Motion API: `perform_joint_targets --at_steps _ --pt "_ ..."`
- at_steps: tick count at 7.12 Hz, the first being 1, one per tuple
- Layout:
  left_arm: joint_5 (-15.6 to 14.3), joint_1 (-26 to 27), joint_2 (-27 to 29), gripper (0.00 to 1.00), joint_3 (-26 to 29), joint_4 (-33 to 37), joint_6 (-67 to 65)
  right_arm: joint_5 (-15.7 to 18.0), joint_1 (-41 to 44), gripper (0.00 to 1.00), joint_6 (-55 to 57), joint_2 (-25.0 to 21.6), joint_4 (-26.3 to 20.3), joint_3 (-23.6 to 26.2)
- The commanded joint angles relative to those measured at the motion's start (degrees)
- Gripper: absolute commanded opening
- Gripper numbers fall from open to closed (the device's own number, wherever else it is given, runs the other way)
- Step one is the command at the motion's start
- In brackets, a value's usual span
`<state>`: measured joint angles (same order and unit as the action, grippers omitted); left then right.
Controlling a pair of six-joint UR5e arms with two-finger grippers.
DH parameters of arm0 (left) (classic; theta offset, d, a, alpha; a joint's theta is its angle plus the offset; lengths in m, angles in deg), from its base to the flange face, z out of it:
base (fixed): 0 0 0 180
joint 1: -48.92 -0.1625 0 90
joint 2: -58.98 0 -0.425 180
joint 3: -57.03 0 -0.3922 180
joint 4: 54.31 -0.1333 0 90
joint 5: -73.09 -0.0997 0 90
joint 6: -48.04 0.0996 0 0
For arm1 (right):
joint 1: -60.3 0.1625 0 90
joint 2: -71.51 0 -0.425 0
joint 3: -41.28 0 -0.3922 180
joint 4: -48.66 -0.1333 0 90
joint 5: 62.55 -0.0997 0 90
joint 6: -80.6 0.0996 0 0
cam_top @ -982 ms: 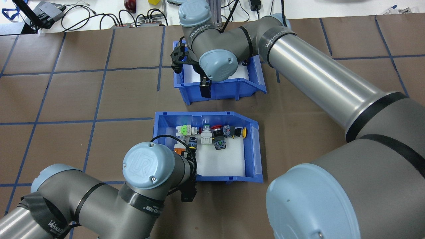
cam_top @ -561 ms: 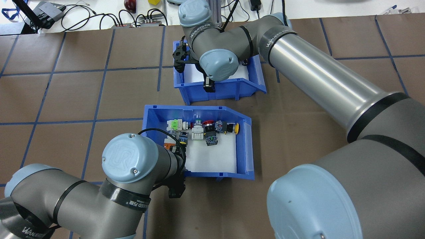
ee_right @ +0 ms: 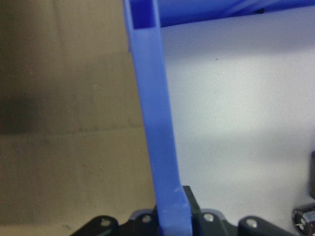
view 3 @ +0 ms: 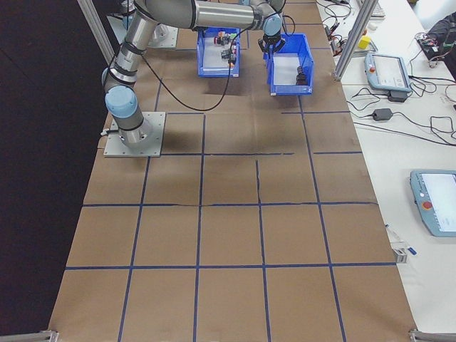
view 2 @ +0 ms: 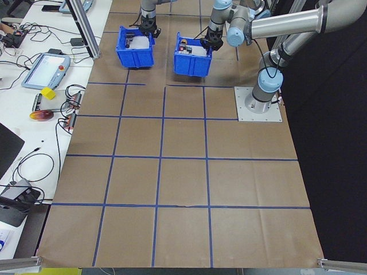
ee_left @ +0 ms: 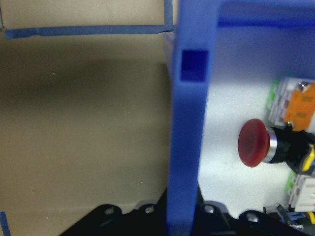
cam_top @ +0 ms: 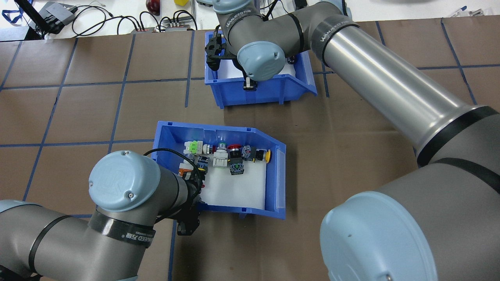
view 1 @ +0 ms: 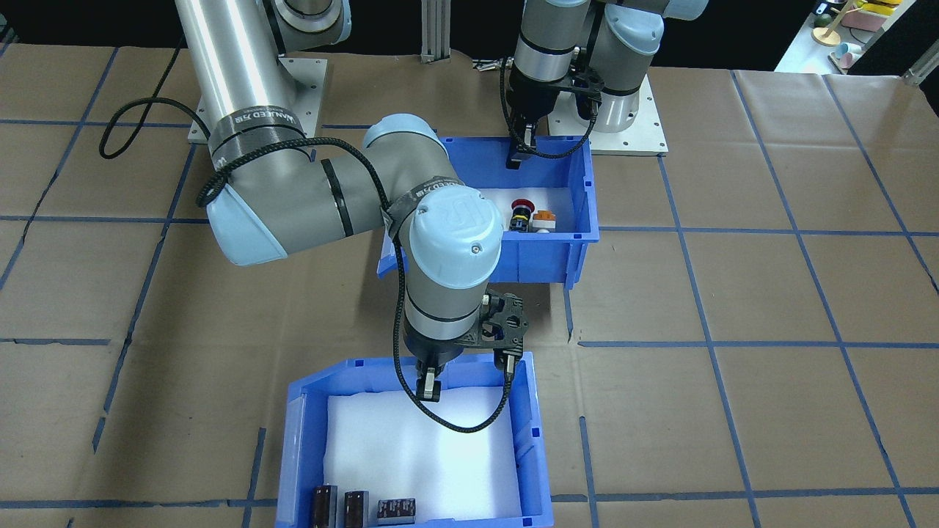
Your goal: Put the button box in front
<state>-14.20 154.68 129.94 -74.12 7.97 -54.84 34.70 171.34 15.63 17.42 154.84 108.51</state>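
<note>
Brown paper-covered table [view 2: 183,172] gridded with blue tape [view 2: 172,206], white side bench [view 3: 420,235] strewn with cables [cam_top: 97,15], dark floor beyond

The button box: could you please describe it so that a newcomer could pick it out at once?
Two blue bins are held just above the brown table. The button box is the one nearer the robot, held at its wall by the left gripper. Only it holds colourful switches, including a red mushroom button.

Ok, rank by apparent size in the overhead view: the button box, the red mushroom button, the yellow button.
1. button box, by far the largest.
2. red mushroom button.
3. yellow button, slightly smaller; it lies side-on, so the ranking is unsure.
</note>
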Motion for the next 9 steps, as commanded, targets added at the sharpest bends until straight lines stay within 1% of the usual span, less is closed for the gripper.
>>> perform_joint_targets --at_steps 1,2,3,4,5,6,7,8,9 --pt "-2.4 -4.0 -3.4 0.00 -0.1 4.3 7.9 2.0 -6.3 0.05 -9.9 -2.8 -4.2 -1.2" --pt "-1.9 -8.9 -4.8 0.00 0.0 5.4 9.4 2.0 -10.5 0.05 -16.3 -4.3 -6.2 -1.0" --pt "-1.4 -12.7 -5.0 0.00 0.1 4.7 9.6 1.9 -14.4 0.05 -21.4 -6.4 -7.0 0.1" --pt "-1.3 -15.1 -3.1 0.00 1.0 3.6 10.6 1.8 -17.8 0.05 -26.1 -8.4 -7.1 1.9" --pt "-1.3 -15.8 -0.8 0.00 2.5 3.0 11.7 1.6 -21.0 0.05 -29.6 -10.7 -7.1 4.3" --pt "-1.2 -15.9 4.1 0.00 4.4 -1.5 12.3 1.4 -23.9 0.05 -32.9 -13.5 -7.1 7.8" --pt "0.3 -15.9 9.8 0.00 7.9 -4.0 12.3 0.8 -26.2 0.05 -33.6 -16.4 -7.0 11.5" --pt "3.2 -15.2 15.1 0.00 13.1 -4.5 11.8 -1.3 -28.5 0.05 -34.3 -19.9 -6.9 16.0" --pt "6.1 -15.1 20.6 0.00 17.6 -4.6 11.7 -2.5 -30.3 0.05 -34.6 -22.5 -6.6 19.7"
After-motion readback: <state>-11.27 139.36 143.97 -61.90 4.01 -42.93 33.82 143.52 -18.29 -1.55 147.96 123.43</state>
